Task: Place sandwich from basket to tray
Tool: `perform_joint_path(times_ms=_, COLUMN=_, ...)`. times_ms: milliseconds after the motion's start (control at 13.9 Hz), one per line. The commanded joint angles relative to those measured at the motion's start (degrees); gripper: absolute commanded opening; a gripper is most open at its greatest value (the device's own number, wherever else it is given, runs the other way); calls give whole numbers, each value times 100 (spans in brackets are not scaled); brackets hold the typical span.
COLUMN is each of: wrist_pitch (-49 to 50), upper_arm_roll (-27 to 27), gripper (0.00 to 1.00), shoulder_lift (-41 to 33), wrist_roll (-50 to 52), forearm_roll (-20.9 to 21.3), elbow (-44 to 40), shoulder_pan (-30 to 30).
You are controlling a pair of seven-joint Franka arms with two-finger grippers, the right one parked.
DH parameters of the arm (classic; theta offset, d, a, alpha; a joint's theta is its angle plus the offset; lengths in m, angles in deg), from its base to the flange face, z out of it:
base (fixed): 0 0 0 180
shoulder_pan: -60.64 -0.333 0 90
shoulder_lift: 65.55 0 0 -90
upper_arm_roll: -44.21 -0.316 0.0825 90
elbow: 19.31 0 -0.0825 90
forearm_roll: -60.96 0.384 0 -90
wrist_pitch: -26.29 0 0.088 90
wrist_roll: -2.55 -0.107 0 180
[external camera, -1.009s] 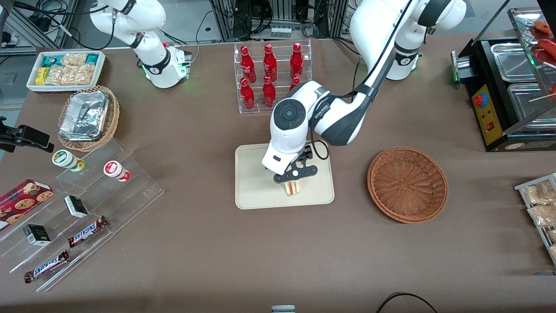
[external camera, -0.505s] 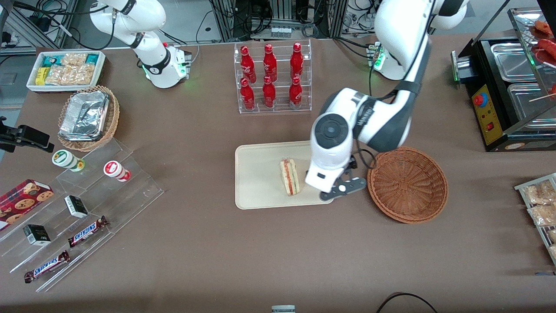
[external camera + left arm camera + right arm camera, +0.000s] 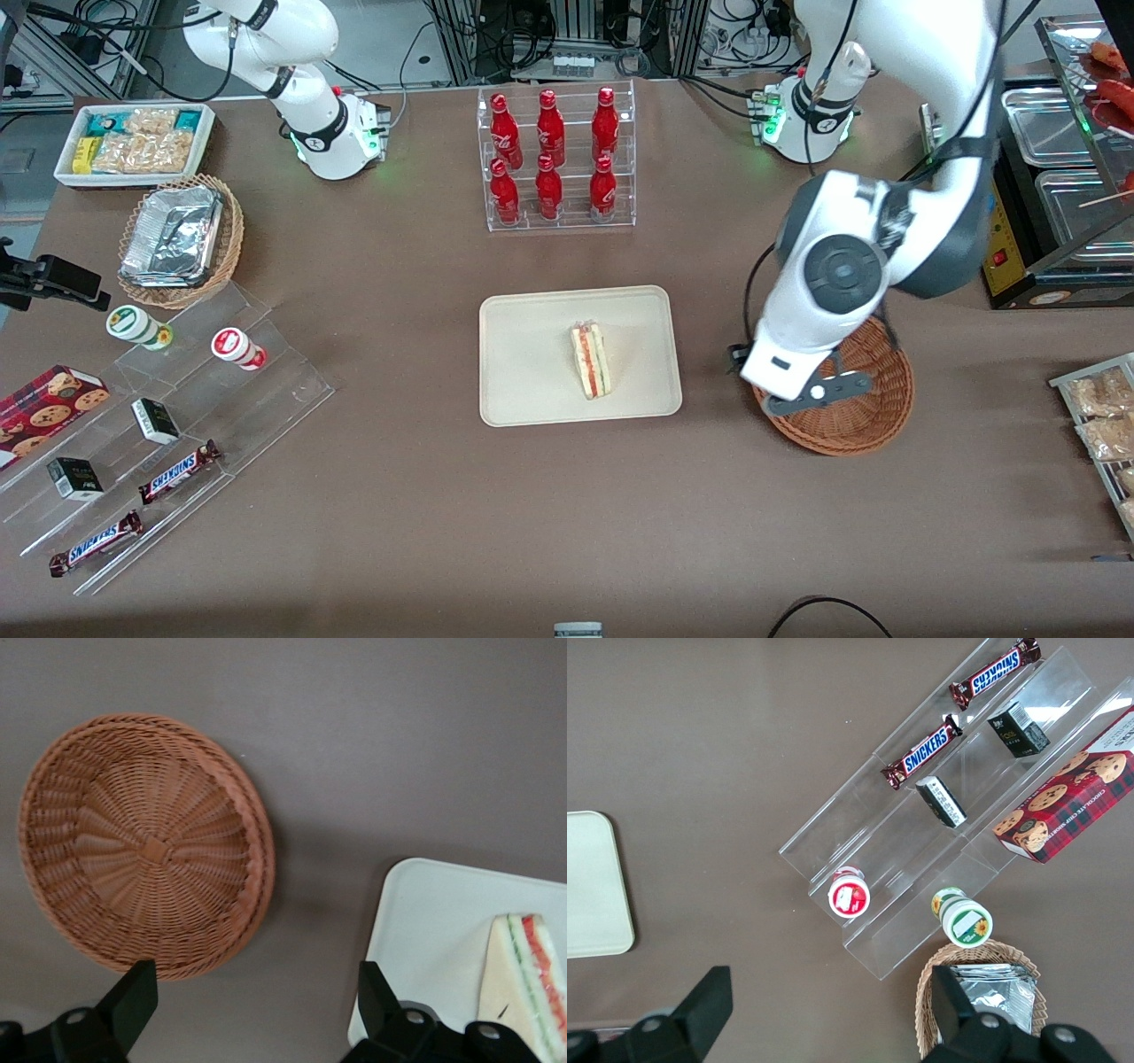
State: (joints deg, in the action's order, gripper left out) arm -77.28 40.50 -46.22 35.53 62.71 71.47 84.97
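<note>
The sandwich (image 3: 591, 361) (image 3: 523, 983) lies on the cream tray (image 3: 532, 354) (image 3: 425, 921), its red, orange and green layers facing up. The round reddish-brown basket (image 3: 873, 416) (image 3: 146, 846) stands beside the tray, toward the working arm's end, and nothing is in it. My gripper (image 3: 811, 390) (image 3: 252, 983) hangs high over the basket's rim nearest the tray. It is open with nothing held; bare table between basket and tray shows between its fingers.
A clear rack of red bottles (image 3: 554, 159) stands farther from the camera than the tray. A black food warmer (image 3: 1028, 177) and a snack rack (image 3: 1103, 416) sit at the working arm's end. Acrylic steps with Snickers bars (image 3: 205, 454) lie toward the parked arm's end.
The gripper let go of the sandwich on the tray, rose, and swung away sideways to above the basket. The sandwich now stands on its edge on the tray.
</note>
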Motion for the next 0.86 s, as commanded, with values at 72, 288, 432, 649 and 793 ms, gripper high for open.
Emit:
perform_joint_path(times_ms=72, wrist_pitch=432, upper_arm_roll=1187, gripper=100, shoulder_lift=-957, wrist_roll=-852, forearm_roll=115, elbow=748, shoulder_pan=-1428)
perform_joint_path(times_ms=288, wrist_pitch=1004, upper_arm_roll=1233, gripper=100, shoulder_lift=-1422, wrist_roll=-1862, forearm_roll=106, elbow=765, shoulder_pan=-1869)
perform_joint_path(times_ms=432, wrist_pitch=1469, upper_arm_roll=1224, gripper=100, shoulder_lift=-1808, wrist_roll=-2845, forearm_roll=88, elbow=757, shoulder_pan=-2203)
perform_joint_path(times_ms=649, wrist_pitch=1980, upper_arm_roll=1154, gripper=100, shoulder_lift=-2178, wrist_roll=-3665, forearm_roll=71, elbow=660, shoulder_pan=-2458)
perform_joint_path(times_ms=793, wrist_pitch=2252, upper_arm_roll=909, gripper=100, shoulder_lift=-2179, wrist_roll=-4097, forearm_roll=62, elbow=432, shoulder_pan=-2486)
